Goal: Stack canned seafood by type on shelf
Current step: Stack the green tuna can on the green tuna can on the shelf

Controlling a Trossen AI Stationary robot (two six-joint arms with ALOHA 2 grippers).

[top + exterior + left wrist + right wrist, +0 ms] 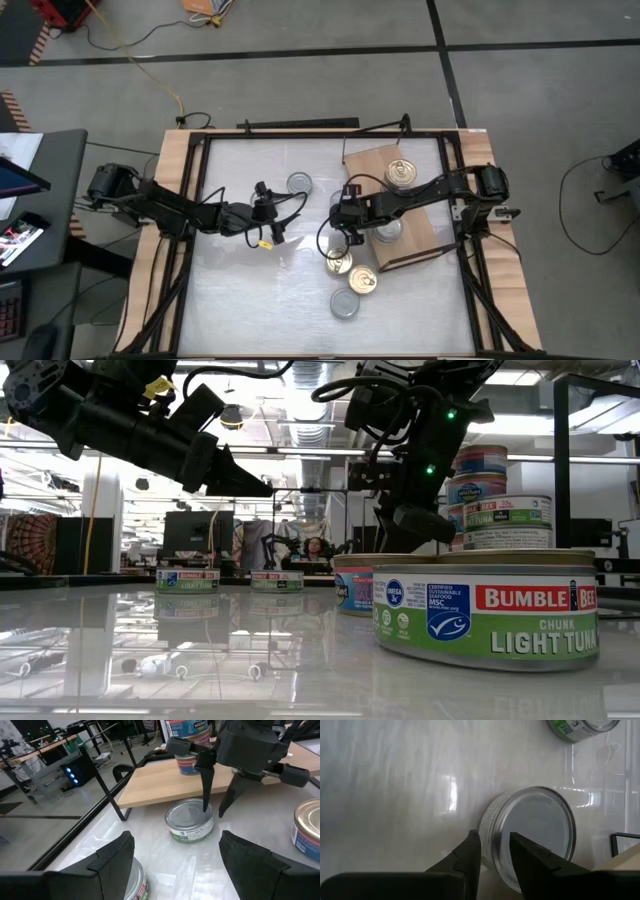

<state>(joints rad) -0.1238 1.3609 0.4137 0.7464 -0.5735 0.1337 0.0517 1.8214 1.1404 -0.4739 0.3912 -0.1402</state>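
We see the shelf [420, 225] on the right with tins on it; the right gripper [215, 810] stands over a silver-lidded tin [189, 820] just beside its near-left edge, fingers slightly open, one above the lid, holding nothing; closing so, it may tip the tin; the left gripper [272, 232] waits open at the left.

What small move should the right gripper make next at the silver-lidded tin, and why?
Probably open wider and shift sideways to centre. The right gripper, open, has one finger over the lid of the short round silver-lidded metal tin, the other just outside its rim, so closing would miss. The left gripper waits nearby, open.
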